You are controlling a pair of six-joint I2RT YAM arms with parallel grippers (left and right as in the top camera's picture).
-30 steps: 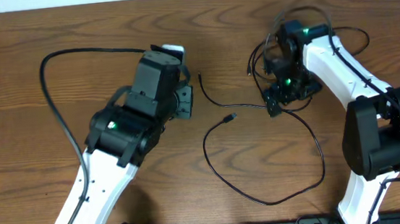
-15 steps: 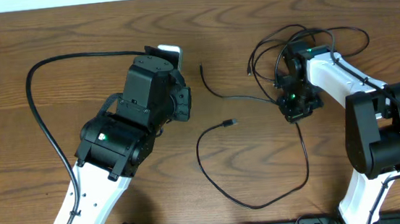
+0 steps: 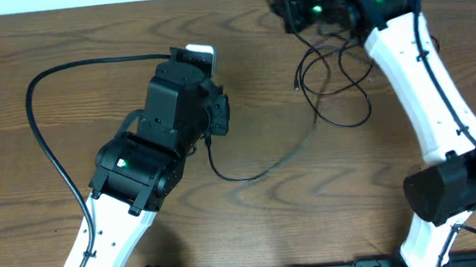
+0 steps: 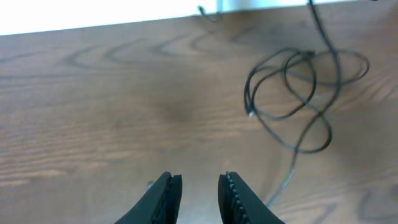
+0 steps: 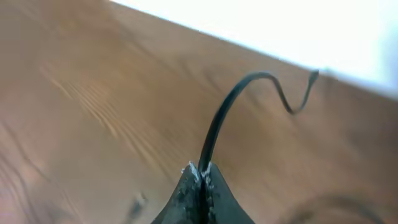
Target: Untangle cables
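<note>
Note right gripper (image 5: 200,169) swung from 2 o'clock to 12 o'clock, clamped tight on one black cable (image 5: 217,124). Locate remaining cables (image 4: 309,106) looped at 1 o'clock, one strand (image 3: 240,178) trailing toward 6. Treat as light, limp, snag-prone; take hold near a plug end. Read left gripper (image 4: 199,183) as slightly parted, empty. Expect blur along strand, plug ends too small to tell

Overhead is evenly and diffusely lit, with only soft shadows beside the arms on the brown wooden table (image 3: 20,213). Motion smear on the thin black cable (image 3: 292,157) mid-table. Right wrist view is blurred throughout, sharp only near the right gripper (image 5: 200,177); the white band (image 5: 298,31) up top is blown out. Left wrist view is sharper, with a slight sheen on the wood.
</note>
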